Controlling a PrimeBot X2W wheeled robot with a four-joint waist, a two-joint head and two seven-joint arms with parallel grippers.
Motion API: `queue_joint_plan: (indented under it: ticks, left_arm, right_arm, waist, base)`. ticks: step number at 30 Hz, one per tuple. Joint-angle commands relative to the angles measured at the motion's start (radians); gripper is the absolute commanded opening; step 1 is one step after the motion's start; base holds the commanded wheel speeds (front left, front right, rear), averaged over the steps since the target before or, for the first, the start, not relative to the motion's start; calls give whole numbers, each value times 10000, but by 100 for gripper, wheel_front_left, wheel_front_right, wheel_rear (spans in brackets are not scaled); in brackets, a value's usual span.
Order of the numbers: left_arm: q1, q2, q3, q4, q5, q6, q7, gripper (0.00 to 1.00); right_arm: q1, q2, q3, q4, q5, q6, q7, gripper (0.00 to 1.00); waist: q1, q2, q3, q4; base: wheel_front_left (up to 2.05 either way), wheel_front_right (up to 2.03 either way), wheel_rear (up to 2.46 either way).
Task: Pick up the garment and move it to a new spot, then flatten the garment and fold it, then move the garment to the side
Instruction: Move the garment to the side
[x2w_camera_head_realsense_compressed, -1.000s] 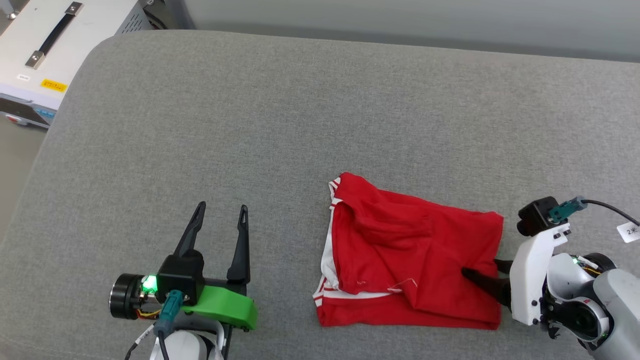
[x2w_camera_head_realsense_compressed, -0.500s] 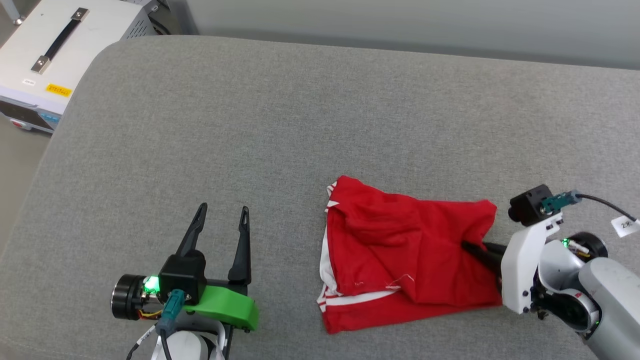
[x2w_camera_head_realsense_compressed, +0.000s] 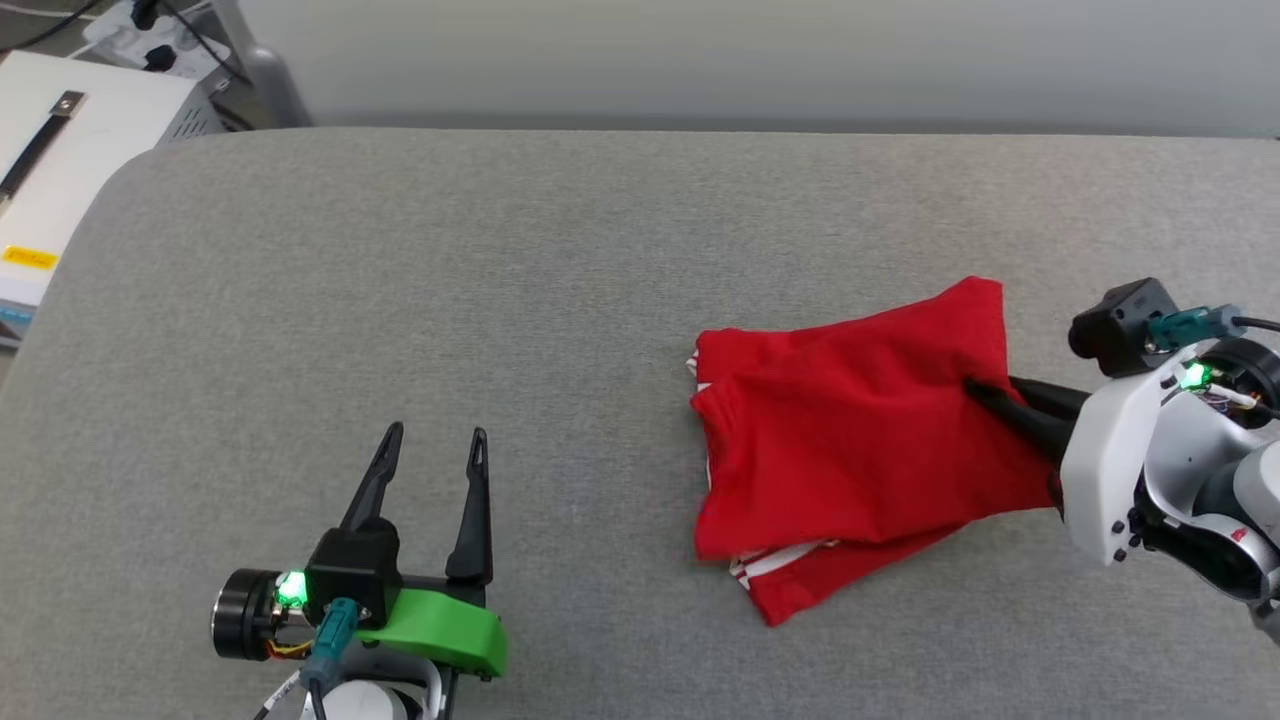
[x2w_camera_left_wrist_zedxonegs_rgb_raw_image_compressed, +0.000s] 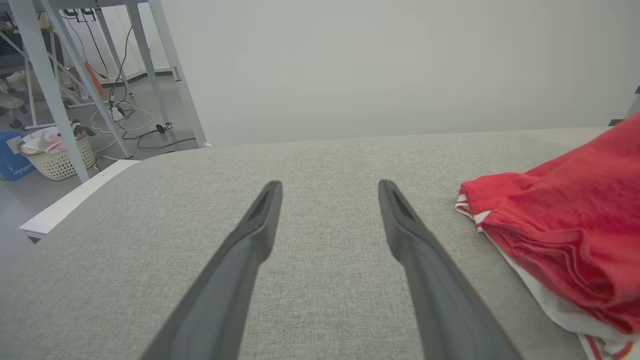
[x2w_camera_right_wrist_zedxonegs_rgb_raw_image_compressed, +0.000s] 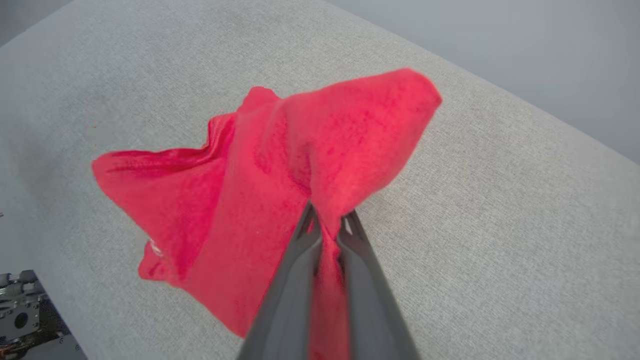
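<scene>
The garment (x2w_camera_head_realsense_compressed: 850, 450), a red jersey with white striped trim, is folded and partly lifted at the right of the grey cushion. My right gripper (x2w_camera_head_realsense_compressed: 975, 390) is shut on its right edge, and its fingers pinch a fold of red cloth (x2w_camera_right_wrist_zedxonegs_rgb_raw_image_compressed: 320, 165) with the gripper (x2w_camera_right_wrist_zedxonegs_rgb_raw_image_compressed: 327, 217) closed around it. The garment's left part with the stripes touches the cushion. My left gripper (x2w_camera_head_realsense_compressed: 432, 440) rests open at the lower left, well apart from the garment (x2w_camera_left_wrist_zedxonegs_rgb_raw_image_compressed: 565, 225), with nothing between its fingers (x2w_camera_left_wrist_zedxonegs_rgb_raw_image_compressed: 327, 187).
The grey cushion (x2w_camera_head_realsense_compressed: 500, 300) spreads wide to the left and back. A white equipment case (x2w_camera_head_realsense_compressed: 40, 190) stands off its left edge. Table legs, cables and a basket (x2w_camera_left_wrist_zedxonegs_rgb_raw_image_compressed: 55, 155) lie on the floor beyond.
My right gripper closed on the garment's right edge, then lifted and pulled it up and rightward, so part of the cloth now hangs. The head camera also shifted. The left arm kept still.
</scene>
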Motion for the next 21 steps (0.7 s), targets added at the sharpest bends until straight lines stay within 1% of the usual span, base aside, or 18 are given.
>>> queue_joint_plan:
  ticks: [1, 6, 11, 15, 18, 21]
  left_arm:
    - [77, -25, 44, -81, 20, 31, -57, 100]
    - [-82, 44, 106, -239, 93, 15, -57, 100]
    - [-334, 170, 149, -442, 198, 9, -57, 100]
    - [-541, 349, 247, -623, 261, 17, -57, 100]
    - [-726, 504, 320, -786, 317, 30, -57, 100]
    - [-946, 649, 318, -922, 384, 3, -57, 100]
  right_arm:
    - [-194, -173, -72, -108, -45, -6, 36, 0]
    - [-327, -624, -484, -209, 21, -6, 49, 0]
    - [-474, -1049, -1048, 56, -26, -6, 66, 0]
    - [-814, -1430, -1404, 678, -198, -6, 107, 0]
    - [-1253, -1763, -1412, 1334, -645, -6, 131, 0]
    - [-1587, -1828, -1597, 2171, -750, -6, 151, 0]
  waist:
    - [-1, 0, 95, -653]
    - [-1, 0, 502, -1442]
    - [-1, 0, 1089, -1932]
    - [-1, 0, 1674, -2255]
    - [-1, 0, 2186, -2449]
    - [-1, 0, 2629, -2543]
  base:
    - [0, 0, 0]
    - [0, 0, 0]
    - [0, 0, 0]
    - [0, 0, 0]
    - [0, 0, 0]
    - [0, 0, 0]
